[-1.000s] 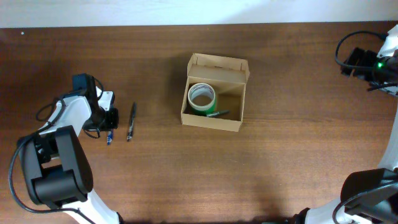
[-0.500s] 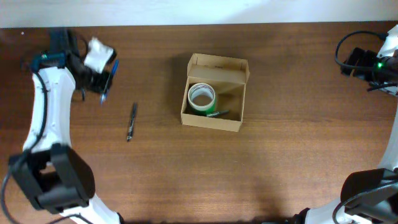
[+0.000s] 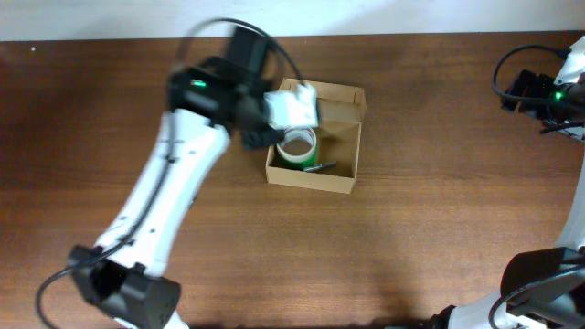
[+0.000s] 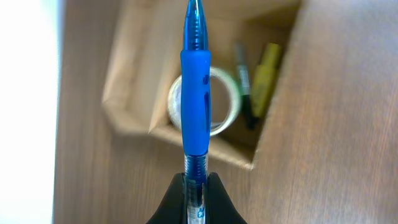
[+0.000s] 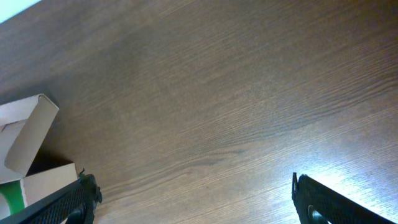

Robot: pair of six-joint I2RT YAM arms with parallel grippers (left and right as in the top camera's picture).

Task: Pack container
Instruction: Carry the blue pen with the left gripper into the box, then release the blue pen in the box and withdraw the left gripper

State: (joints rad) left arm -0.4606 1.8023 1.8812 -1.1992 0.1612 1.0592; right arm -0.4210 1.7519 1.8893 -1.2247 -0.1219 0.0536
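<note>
Blue pen, clamped in your left gripper, has swung from far left to over the container. Your right gripper stays open.

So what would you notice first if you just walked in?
A bright blue pen, pinched in the left pincer, fills the left wrist view. Under it sits the open cardboard box in the middle of the brown table, with a green-edged tape roll inside.
</note>
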